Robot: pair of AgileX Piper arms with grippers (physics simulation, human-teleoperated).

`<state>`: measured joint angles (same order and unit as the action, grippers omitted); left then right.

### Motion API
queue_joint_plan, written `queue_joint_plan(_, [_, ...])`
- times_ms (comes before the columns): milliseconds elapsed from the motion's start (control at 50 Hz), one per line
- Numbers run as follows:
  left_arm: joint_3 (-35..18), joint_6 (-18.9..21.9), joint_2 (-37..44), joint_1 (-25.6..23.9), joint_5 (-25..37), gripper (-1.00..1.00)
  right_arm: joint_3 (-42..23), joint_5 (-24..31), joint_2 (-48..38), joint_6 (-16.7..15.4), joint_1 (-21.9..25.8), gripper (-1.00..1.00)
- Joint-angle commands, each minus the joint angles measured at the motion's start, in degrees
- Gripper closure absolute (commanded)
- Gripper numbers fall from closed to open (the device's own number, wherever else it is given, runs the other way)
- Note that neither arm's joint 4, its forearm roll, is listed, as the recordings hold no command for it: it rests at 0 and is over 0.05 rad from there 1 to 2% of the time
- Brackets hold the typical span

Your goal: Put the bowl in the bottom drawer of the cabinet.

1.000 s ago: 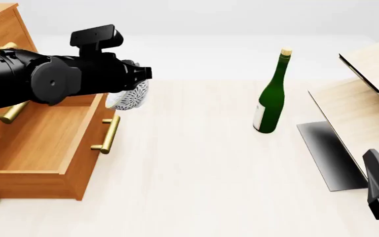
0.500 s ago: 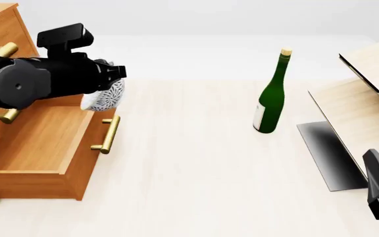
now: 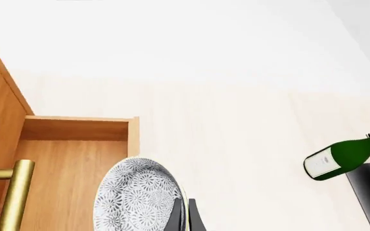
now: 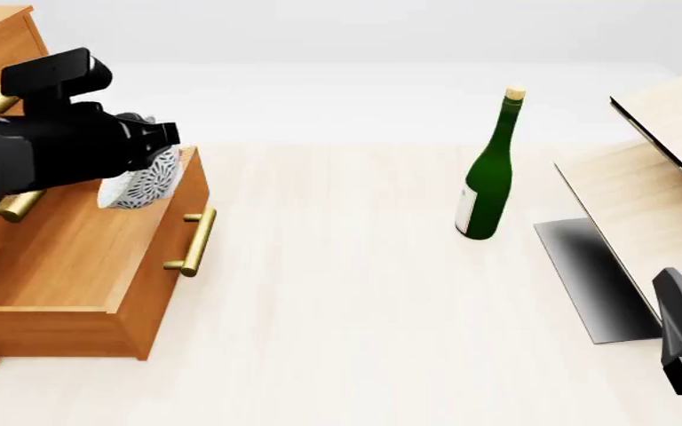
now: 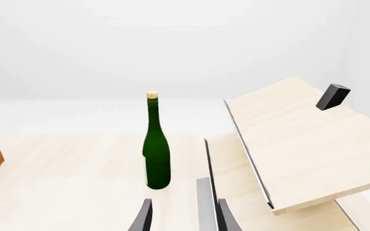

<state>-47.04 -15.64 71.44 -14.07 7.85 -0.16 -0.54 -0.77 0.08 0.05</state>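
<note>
left gripper (image 4: 157, 151): clamped on bowl rim
bowl (image 4: 142, 182): tilted, hanging under the fingers, over open bottom drawer (image 4: 68, 257)
right gripper (image 5: 181, 216): jaws apart, empty

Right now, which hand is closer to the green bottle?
The right hand: the bottle stands just ahead of it and a little to its left. The left hand is far across, over the open drawer, holding the bowl.
</note>
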Motion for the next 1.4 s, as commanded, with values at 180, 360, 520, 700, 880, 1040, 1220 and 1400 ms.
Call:
queue_joint_plan(180, [4.2,-0.4,-3.8,4.4,-1.7,1.00,0.0,0.0,0.0,0.0,0.0,-1.00])
queue_joint_plan(360, [5.8,-0.8,-4.7,5.6,-2.7,1.00,0.0,0.0,0.0,0.0,0.0,-1.00])
queue_joint_plan(520, [7.5,-1.7,-4.6,6.3,-4.1,1.00,0.0,0.0,0.0,0.0,0.0,-1.00])
queue_joint_plan(700, [8.5,-1.8,-4.5,6.9,-4.4,1.00,0.0,0.0,0.0,0.0,0.0,-1.00])
queue_joint_plan(880, [8.9,-1.5,-3.8,7.3,-4.5,1.00,0.0,0.0,0.0,0.0,0.0,-1.00])
queue_joint_plan(1040, [9.3,-1.0,-3.4,8.3,-4.9,1.00,0.0,0.0,0.0,0.0,0.0,-1.00])
queue_joint_plan(1220, [9.6,-0.7,-3.2,9.2,-4.9,1.00,0.0,0.0,0.0,0.0,0.0,-1.00])
queue_joint_plan(1400, [11.1,-2.3,-1.5,8.3,-7.0,1.00,0.0,0.0,0.0,0.0,0.0,-1.00])
